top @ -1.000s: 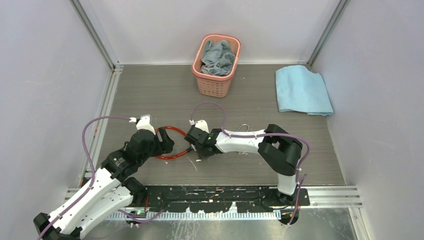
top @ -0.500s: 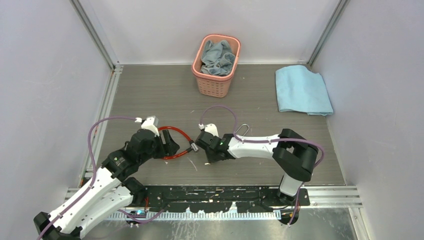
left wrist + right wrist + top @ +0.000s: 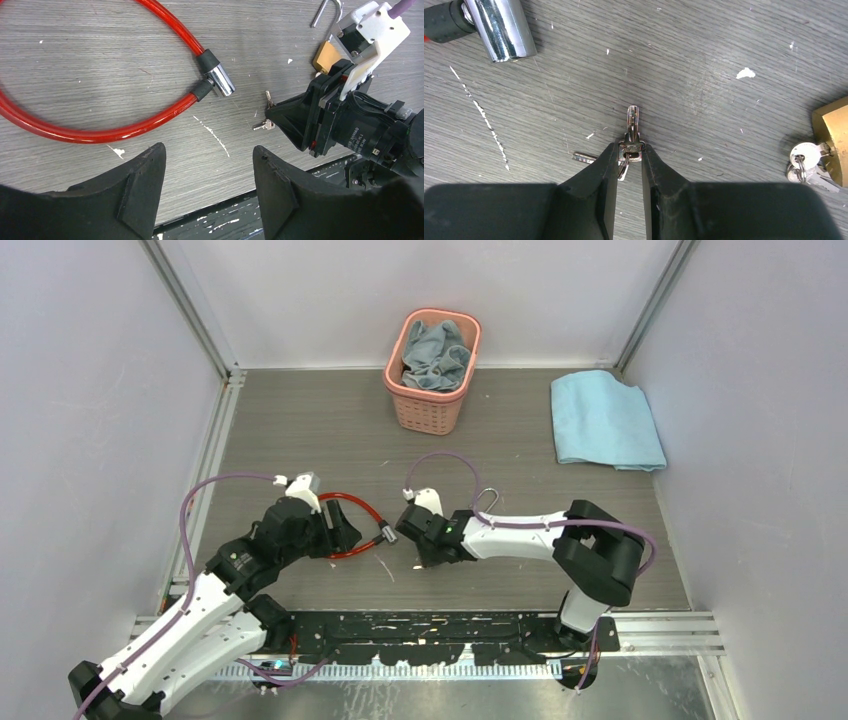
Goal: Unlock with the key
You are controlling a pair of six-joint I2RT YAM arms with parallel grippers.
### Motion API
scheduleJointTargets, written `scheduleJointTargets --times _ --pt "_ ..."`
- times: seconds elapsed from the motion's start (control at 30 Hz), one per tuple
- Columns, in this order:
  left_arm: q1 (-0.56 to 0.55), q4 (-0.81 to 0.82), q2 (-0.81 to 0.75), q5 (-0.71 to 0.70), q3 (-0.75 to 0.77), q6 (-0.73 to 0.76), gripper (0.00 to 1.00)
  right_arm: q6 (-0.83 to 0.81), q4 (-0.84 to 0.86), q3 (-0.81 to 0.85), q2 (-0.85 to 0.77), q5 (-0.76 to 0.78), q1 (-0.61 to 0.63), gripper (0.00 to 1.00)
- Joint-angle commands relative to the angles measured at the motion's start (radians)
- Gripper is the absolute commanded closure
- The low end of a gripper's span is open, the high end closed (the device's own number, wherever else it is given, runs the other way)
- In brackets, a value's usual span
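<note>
Between the two dark fingers of the right gripper [image 3: 629,152] we see a small silver key [image 3: 633,119] pinched by its head, the jaws closed on it and the blade pointing away across the grey wood-grain table [image 3: 704,60]. Its ring and a second key [image 3: 585,158] are mostly hidden behind the fingers. Further out, the chrome lock barrel [image 3: 499,27] of the red cable lock [image 3: 95,134] is cut off at the frame edge. A brass padlock [image 3: 831,132], only partly in frame, lies with its own keys [image 3: 806,162]. The left gripper [image 3: 205,190] has its jaws apart with nothing between them, near the cable, whose loop runs out of its view. From above, the key is too small to make out. A pink basket [image 3: 430,400] and a blue cloth [image 3: 605,420] sit well back.
</note>
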Motion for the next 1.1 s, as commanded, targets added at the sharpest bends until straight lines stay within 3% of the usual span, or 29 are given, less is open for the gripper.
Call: scheduleJointTargets --times 0.0,1.07 --pt "0.0 0.047 -0.006 0.011 0.006 -0.006 0.36 -0.001 0.037 -0.007 -0.058 0.027 0.005 0.99" --pt "0.0 0.047 -0.008 0.019 0.013 -0.019 0.38 -0.019 0.104 -0.065 -0.148 0.041 0.006 0.99"
